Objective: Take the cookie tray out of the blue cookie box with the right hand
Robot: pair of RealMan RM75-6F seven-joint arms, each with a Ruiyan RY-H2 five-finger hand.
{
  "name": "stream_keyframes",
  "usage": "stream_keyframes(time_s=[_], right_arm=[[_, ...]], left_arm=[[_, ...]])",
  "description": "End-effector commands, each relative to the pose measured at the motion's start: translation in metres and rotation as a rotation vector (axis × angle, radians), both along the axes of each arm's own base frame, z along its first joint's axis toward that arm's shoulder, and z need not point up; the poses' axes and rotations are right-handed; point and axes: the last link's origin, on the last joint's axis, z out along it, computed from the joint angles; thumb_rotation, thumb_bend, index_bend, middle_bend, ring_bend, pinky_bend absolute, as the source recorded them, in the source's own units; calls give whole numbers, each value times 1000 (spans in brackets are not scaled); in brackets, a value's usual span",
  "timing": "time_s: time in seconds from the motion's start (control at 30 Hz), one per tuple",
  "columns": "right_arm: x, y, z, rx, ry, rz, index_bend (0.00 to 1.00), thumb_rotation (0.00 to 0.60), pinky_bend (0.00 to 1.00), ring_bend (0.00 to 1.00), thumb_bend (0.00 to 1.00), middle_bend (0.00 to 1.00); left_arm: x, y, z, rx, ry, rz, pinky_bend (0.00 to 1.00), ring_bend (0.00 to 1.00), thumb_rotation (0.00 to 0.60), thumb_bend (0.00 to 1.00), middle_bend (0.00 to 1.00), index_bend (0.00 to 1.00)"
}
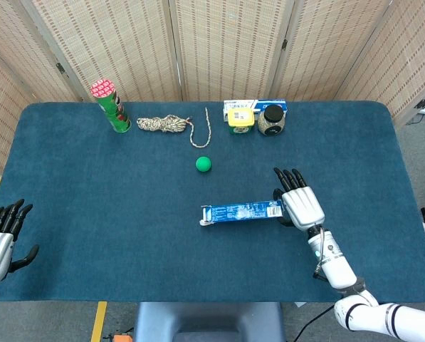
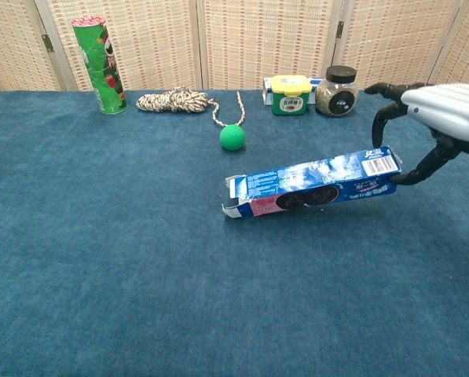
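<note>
Bare blue table [image 1: 112, 214] lies open around my right hand [image 1: 297, 205]; a green ball [image 1: 203, 164], a rope and a few containers sit beyond the cookie box [image 1: 242, 211].

A long, narrow blue cookie box [image 2: 313, 182] printed with dark sandwich cookies is lying tilted near the middle of the counter [image 2: 100, 259], its right end raised off the surface and its left end resting down. The flaps at that left end are hanging open, and the tray inside is not showing from either view. The right hand [image 2: 430, 126] is gripping the raised right end, index finger on the far side and thumb on the near side.
</note>
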Motion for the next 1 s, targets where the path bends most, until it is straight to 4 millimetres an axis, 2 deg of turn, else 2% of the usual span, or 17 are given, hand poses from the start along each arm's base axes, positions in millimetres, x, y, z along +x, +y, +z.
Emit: stream_keyframes(time_s=[0.03, 0.13, 0.27, 0.73, 1.0], right_arm=[[18, 1, 41, -27, 48, 42, 535, 600, 0, 0, 231, 16], [23, 3, 66, -51, 69, 32, 535, 600, 0, 0, 230, 16], [29, 5, 86, -74, 98, 17, 535, 600, 0, 0, 231, 16], [47, 8, 136, -55, 182, -46, 535, 600, 0, 0, 230, 8], [59, 22, 166, -57, 108, -73, 535, 600, 0, 0, 231, 1]], left_arm=[[-1, 2, 0, 0, 5, 8, 1, 0, 600, 361, 0, 18], [-1, 3, -1, -1, 9, 16, 2, 0, 600, 361, 0, 12], [-1, 3, -3, -7, 12, 17, 1, 0, 600, 361, 0, 8], [-3, 7, -4, -15, 28, 48, 1, 0, 600, 361, 0, 2], [-4, 9, -6, -22, 32, 64, 1, 0, 600, 361, 0, 0]])
